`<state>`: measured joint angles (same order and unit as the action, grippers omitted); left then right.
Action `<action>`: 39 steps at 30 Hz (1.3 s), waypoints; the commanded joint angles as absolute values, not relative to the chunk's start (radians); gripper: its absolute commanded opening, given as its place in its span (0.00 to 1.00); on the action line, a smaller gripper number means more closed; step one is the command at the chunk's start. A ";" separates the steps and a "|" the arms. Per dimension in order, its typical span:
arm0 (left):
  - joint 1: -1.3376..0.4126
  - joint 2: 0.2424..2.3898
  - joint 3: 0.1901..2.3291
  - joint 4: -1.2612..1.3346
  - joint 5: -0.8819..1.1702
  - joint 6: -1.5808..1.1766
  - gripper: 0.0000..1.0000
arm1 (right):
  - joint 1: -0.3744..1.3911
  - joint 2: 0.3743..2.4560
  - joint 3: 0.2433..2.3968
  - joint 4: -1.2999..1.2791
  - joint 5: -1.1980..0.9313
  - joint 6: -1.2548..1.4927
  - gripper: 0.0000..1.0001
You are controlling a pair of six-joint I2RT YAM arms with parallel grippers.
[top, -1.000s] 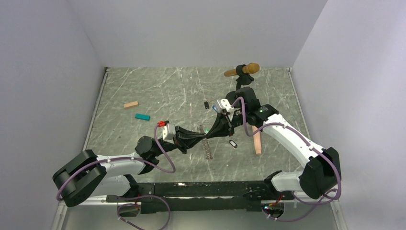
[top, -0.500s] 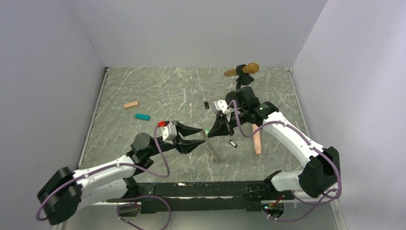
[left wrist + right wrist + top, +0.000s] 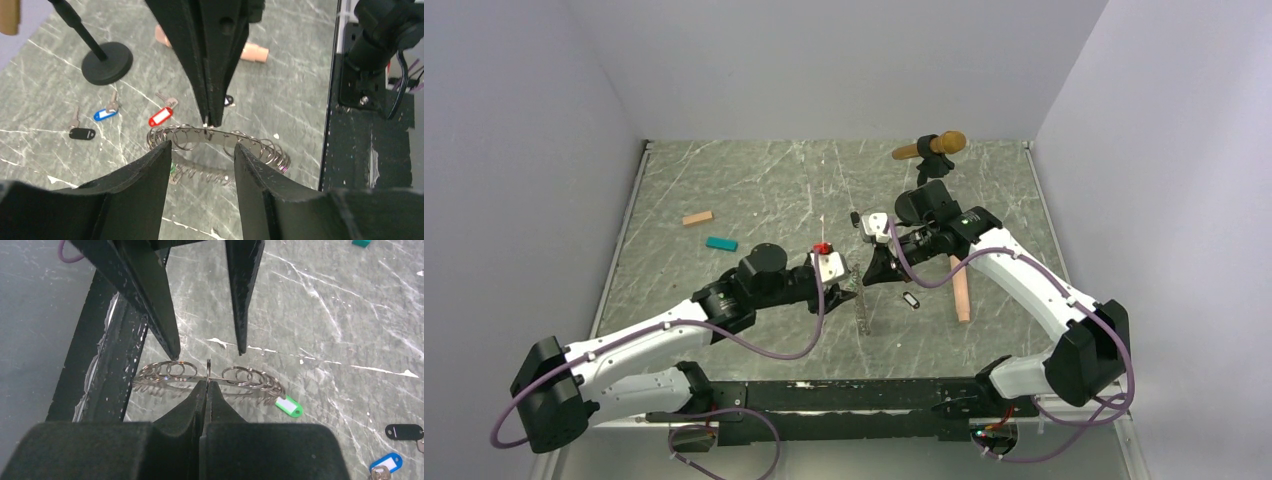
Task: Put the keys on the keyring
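The grey loop-rimmed metal keyring point(image 3: 252, 144) is held crosswise just beyond the parted left gripper point(image 3: 202, 147) by the clamped right gripper point(image 3: 206, 385).

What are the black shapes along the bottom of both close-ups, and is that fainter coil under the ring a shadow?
Left wrist view: those are the left fingers, looming because they sit beside the lens; the fainter coil is the other side of the keyring, not a shadow. Right wrist view: the shut right fingers fill the bottom.
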<state>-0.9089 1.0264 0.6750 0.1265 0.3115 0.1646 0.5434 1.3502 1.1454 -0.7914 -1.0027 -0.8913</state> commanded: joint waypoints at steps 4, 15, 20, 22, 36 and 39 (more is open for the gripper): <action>-0.961 1.080 0.751 0.078 0.229 0.212 0.47 | 0.549 1.352 1.193 -0.799 -1.002 -0.917 0.00; -0.972 1.077 0.740 0.128 0.212 0.197 0.38 | 0.558 1.357 1.193 -0.807 -1.003 -0.925 0.00; -0.973 1.085 0.732 0.180 0.229 0.182 0.37 | 0.558 1.359 1.195 -0.809 -1.006 -0.927 0.00; -0.973 1.095 0.734 0.188 0.240 0.178 0.35 | 0.559 1.361 1.195 -0.810 -1.008 -0.928 0.00; -0.974 1.134 0.759 0.169 0.282 0.178 0.19 | 0.560 1.360 1.196 -0.813 -1.009 -0.930 0.00; -0.974 1.134 0.762 0.166 0.278 0.178 0.18 | 0.561 1.361 1.197 -0.813 -1.008 -0.930 0.00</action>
<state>-0.9684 1.1370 0.7189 0.1452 0.2604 0.1864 0.5545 1.3628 1.1458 -0.8238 -0.9688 -0.9134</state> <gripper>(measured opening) 0.193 0.014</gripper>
